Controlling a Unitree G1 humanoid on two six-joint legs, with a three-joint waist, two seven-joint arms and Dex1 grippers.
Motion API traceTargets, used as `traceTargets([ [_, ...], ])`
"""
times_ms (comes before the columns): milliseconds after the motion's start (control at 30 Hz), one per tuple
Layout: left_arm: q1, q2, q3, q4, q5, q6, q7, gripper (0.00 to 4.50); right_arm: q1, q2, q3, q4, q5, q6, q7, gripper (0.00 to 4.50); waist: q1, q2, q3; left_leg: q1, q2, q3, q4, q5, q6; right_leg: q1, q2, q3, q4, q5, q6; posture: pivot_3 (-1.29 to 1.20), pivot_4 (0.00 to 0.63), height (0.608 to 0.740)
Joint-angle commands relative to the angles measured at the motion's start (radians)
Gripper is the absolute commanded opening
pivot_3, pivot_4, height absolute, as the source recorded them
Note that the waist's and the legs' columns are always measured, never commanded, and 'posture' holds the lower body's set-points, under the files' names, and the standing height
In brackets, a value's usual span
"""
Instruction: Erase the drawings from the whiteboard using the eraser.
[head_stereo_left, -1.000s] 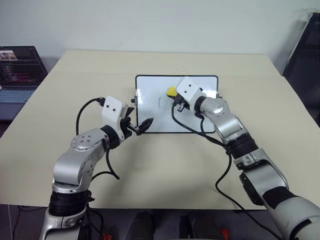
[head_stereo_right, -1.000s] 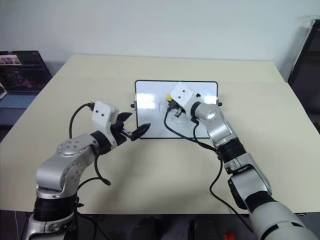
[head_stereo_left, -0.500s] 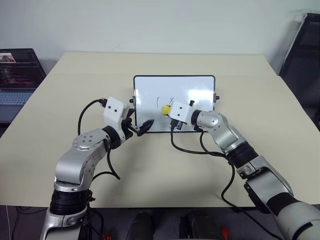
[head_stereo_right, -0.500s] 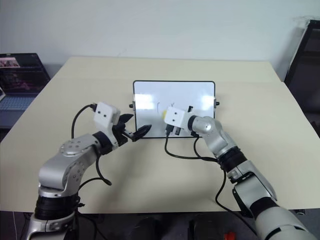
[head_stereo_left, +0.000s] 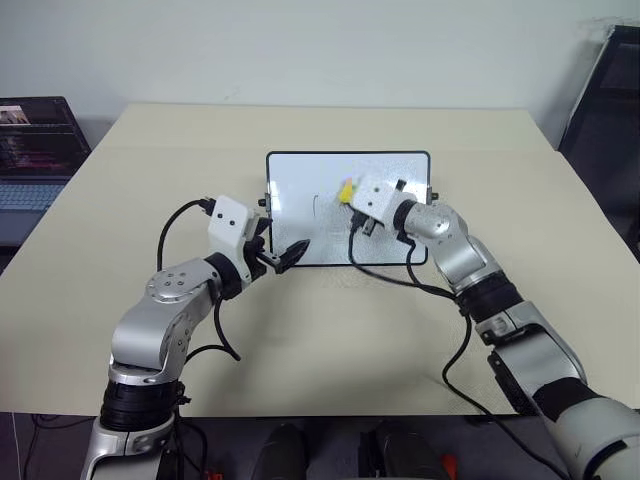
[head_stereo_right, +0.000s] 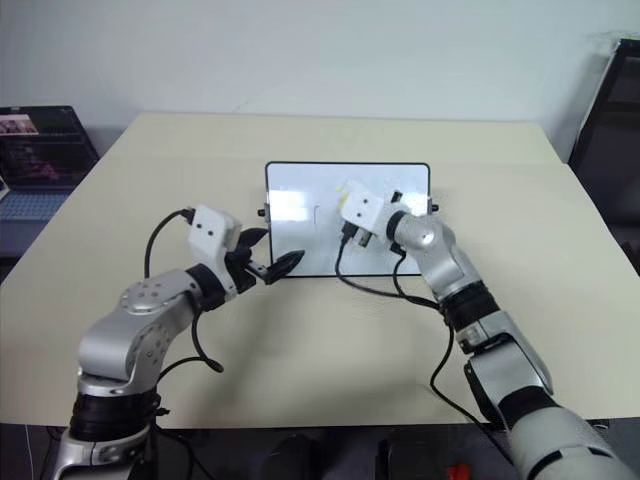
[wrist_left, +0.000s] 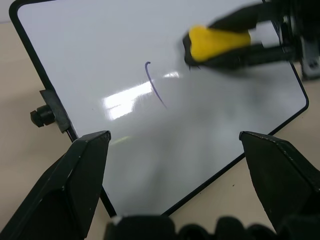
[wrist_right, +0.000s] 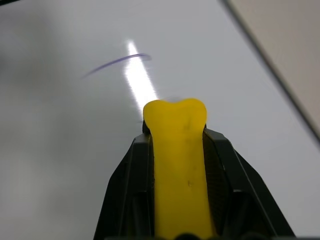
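Two marks left: a thin curved stroke (wrist_left: 155, 85) and bits of a second mark at the eraser's edge are the last of the drawings I can see on the whiteboard (head_stereo_left: 300, 200); how much more hides under the eraser I cannot tell.
Eraser: the yellow block (wrist_right: 177, 165) sits clamped between my right jaws, its tip at or very near the glossy surface, just right of the stroke in the head views.
Right gripper (head_stereo_left: 352, 198): closed on the eraser, over the middle of the board, aimed forward and to my left.
Left gripper (head_stereo_left: 285, 255): jaws wide apart and empty, hanging over the board's near-left corner at about 7 o'clock from the eraser; whether a fingertip touches the frame I cannot tell.
Board: on the table (head_stereo_left: 150, 200), near edge toward me, side knob (wrist_left: 42, 116) on its left edge.
Step in hand: wiping the second mark, under the eraser, as I judge it.
How to do it well: slide the eraser across the whole of that mark with the tip pressed flat, then pass back once. Steady pressure matters, since a light skim may smear the ink.
Risk: the board could skid under the push; my left jaws are placed to pin that corner if needed.
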Motion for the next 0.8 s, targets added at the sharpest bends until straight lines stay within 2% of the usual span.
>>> traceTargets([
  [33,-0.005,0.003,0.001,-0.018,-0.001,-0.020,-0.001,4.50,0.029,-0.017,0.026,-0.025,-0.017,0.046,0.063,0.99,-0.002,0.000,0.000,0.000,0.000,0.000,0.000,0.000,0.000,0.000,0.000,0.000,0.000,0.000,0.000,0.00,0.150,0.740],
  [233,-0.008,0.004,-0.002,-0.021,-0.003,-0.015,-0.003,4.50,-0.049,-0.014,-0.030,0.053,-0.079,-0.001,-0.159,0.99,-0.007,0.000,0.000,0.000,0.000,0.000,0.001,0.000,0.000,0.000,0.000,0.000,0.001,0.000,0.000,0.00,0.150,0.740],
  [367,-0.006,0.002,-0.002,-0.025,-0.004,-0.013,-0.001,4.50,-0.077,-0.021,-0.050,0.090,-0.076,-0.016,-0.224,0.99,-0.003,0.000,0.000,0.000,-0.001,-0.001,0.001,0.001,0.000,0.000,0.000,0.000,0.001,0.001,0.000,0.00,0.150,0.740],
  [467,0.000,0.000,-0.002,-0.032,-0.007,-0.011,0.000,4.50,-0.069,-0.029,-0.042,0.097,-0.068,-0.022,-0.183,0.99,-0.004,0.000,0.000,0.000,-0.001,-0.001,0.000,0.001,0.000,0.000,0.000,0.000,0.000,0.001,0.000,0.00,0.150,0.740],
  [633,0.000,-0.001,-0.001,-0.031,-0.008,-0.011,0.001,4.50,-0.007,-0.046,0.013,0.034,-0.054,-0.030,-0.015,0.99,-0.006,0.000,0.000,0.000,0.000,0.000,0.000,0.001,0.000,0.000,0.000,0.000,-0.001,0.001,0.000,0.00,0.150,0.740],
  [800,-0.002,-0.001,-0.003,-0.029,-0.008,-0.010,0.001,4.50,0.034,-0.051,0.043,-0.027,-0.065,0.002,0.059,0.99,-0.012,0.000,0.000,0.000,0.000,0.000,0.000,0.001,0.000,0.001,0.000,0.000,0.000,0.001,0.000,0.00,0.150,0.740],
])
